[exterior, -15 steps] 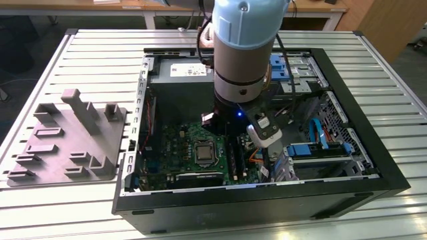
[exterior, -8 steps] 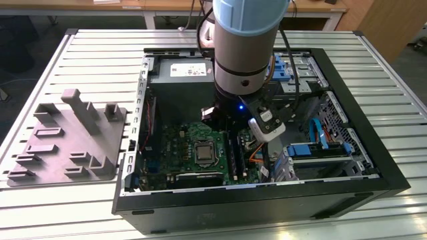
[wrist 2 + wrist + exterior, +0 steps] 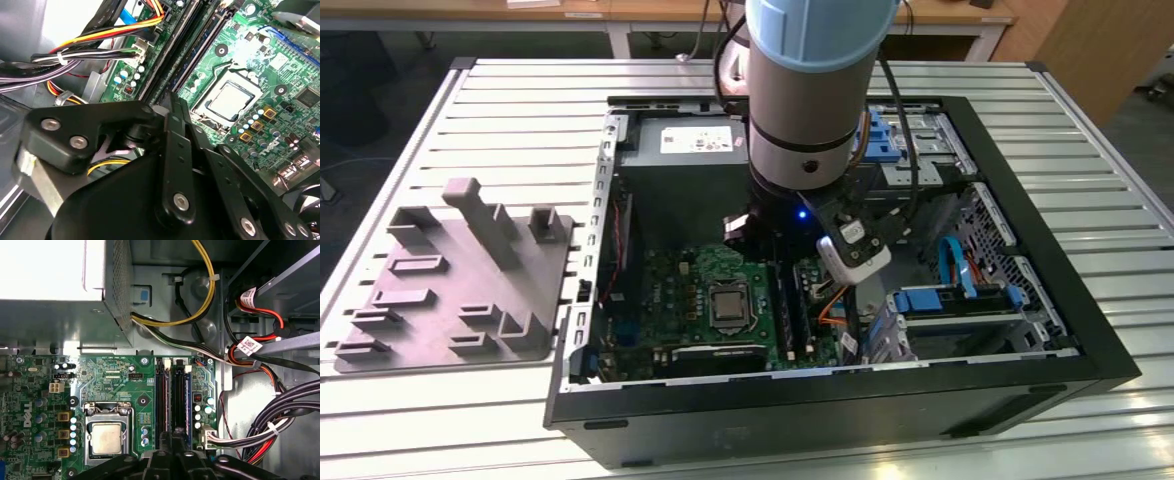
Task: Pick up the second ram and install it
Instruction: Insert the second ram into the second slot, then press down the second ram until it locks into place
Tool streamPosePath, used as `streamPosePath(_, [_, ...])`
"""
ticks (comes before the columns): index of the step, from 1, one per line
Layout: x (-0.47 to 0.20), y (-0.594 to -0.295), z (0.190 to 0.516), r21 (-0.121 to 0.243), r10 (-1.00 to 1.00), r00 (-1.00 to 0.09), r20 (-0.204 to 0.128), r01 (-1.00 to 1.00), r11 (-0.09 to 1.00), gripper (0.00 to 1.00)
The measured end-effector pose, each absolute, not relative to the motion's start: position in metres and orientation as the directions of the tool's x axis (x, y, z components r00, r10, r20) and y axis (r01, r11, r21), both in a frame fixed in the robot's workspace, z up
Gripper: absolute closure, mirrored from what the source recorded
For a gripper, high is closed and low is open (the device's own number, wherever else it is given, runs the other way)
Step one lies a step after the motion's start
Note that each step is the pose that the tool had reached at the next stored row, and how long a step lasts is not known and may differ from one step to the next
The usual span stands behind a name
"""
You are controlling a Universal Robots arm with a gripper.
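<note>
Slatted metal bench (image 3: pixel 480 90), open PC case (image 3: pixel 1067 330) on it. Hand (image 3: pixel 176 440) sits over the slots (image 3: pixel 165 405); grip unclear. Second ram (image 3: pixel 187 405) looks seated: thin, stiff, fragile, so hold the edges.

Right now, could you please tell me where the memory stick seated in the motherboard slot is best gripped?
Probably by its exposed top edge, mid-length, pinching the two flat faces. The memory stick stands on edge in the motherboard, with black slot rails close beside it, so only a straight approach from above the board is free.
</note>
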State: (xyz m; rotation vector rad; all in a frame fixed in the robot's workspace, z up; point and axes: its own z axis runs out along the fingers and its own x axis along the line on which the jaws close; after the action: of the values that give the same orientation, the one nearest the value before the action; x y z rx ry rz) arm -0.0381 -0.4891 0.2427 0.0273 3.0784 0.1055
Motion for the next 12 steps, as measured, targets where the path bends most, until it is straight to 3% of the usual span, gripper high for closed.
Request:
streamPosePath(3, [-0.0381,-0.4891,0.2427,0.069,0.020,-0.998,-0.061,0.016,0.997,0.90])
streamPosePath(12, [-0.0381,-0.4891,0.2427,0.069,0.020,-0.998,-0.062,0.015,0.997,0.90])
